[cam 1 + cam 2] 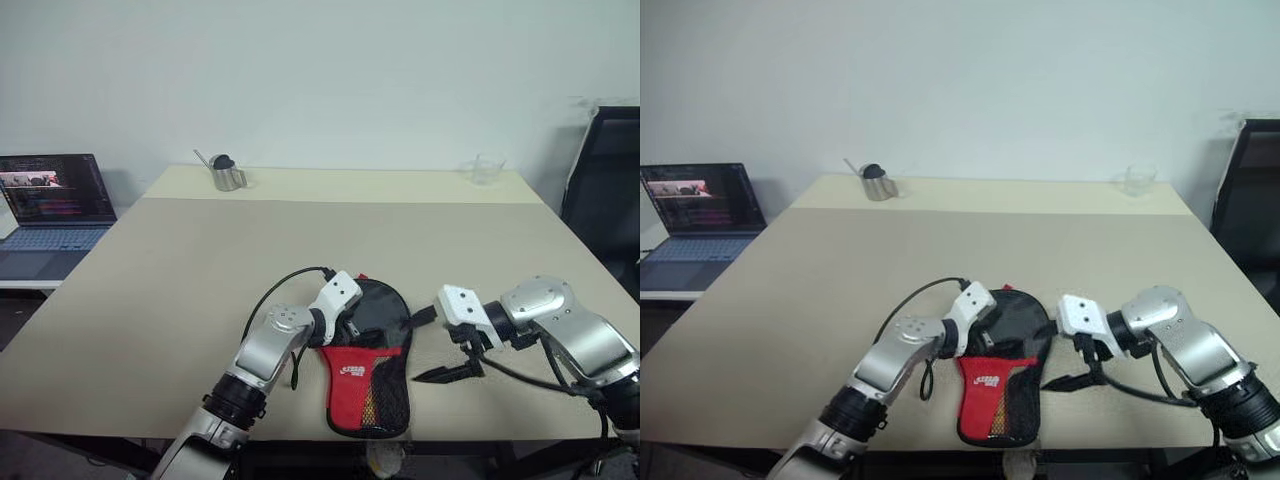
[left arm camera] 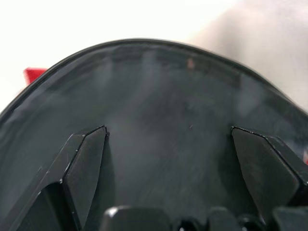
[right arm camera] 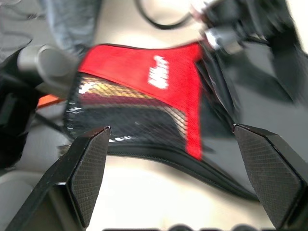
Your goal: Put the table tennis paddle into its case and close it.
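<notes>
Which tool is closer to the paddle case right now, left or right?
Left. The left tool sits over the black round part of the case, open. The right tool hangs open beside the case's right edge, just off it.

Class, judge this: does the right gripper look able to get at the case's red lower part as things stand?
Probably yes. The right gripper hangs open just beside the case, with bare table between them.

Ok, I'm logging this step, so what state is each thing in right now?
case: flat on the table near its front edge, red end toward the robot; zip state cannot be told.
left hand: open, over the case's black round part.
right hand: open, beside the case, holding nothing.
laptop: lid open, screen lit.
</notes>
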